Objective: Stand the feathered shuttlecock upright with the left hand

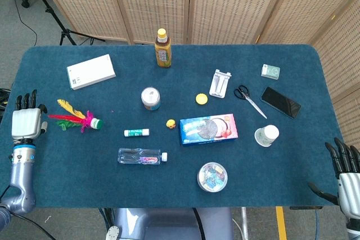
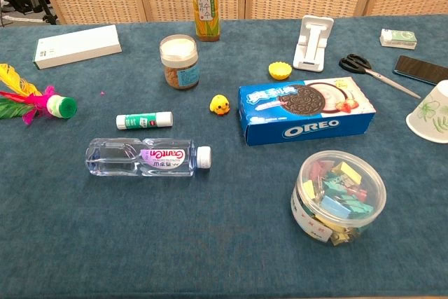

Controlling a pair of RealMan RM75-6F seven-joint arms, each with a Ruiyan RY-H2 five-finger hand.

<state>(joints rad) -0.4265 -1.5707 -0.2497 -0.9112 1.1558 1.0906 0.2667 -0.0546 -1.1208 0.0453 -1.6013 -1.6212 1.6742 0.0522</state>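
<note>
The feathered shuttlecock [image 1: 77, 118] lies on its side near the table's left edge, its green-and-white base pointing right and its red, yellow and green feathers pointing left; the chest view shows the shuttlecock [image 2: 38, 99] at its far left. My left hand [image 1: 27, 121] hovers over the table's left edge, just left of the feathers, fingers straight and apart, holding nothing. My right hand [image 1: 346, 172] hangs off the table's front right corner, fingers spread, empty. Neither hand appears in the chest view.
A white box [image 1: 90, 71] lies behind the shuttlecock. A glue stick [image 1: 136, 132] and a water bottle [image 1: 142, 156] lie to its right. Further right are a jar [image 1: 151, 98], tea bottle [image 1: 162, 48], Oreo box [image 1: 208, 128], clip tub [image 1: 212, 176], paper cup [image 1: 266, 135], scissors [image 1: 250, 100] and phone [image 1: 280, 102].
</note>
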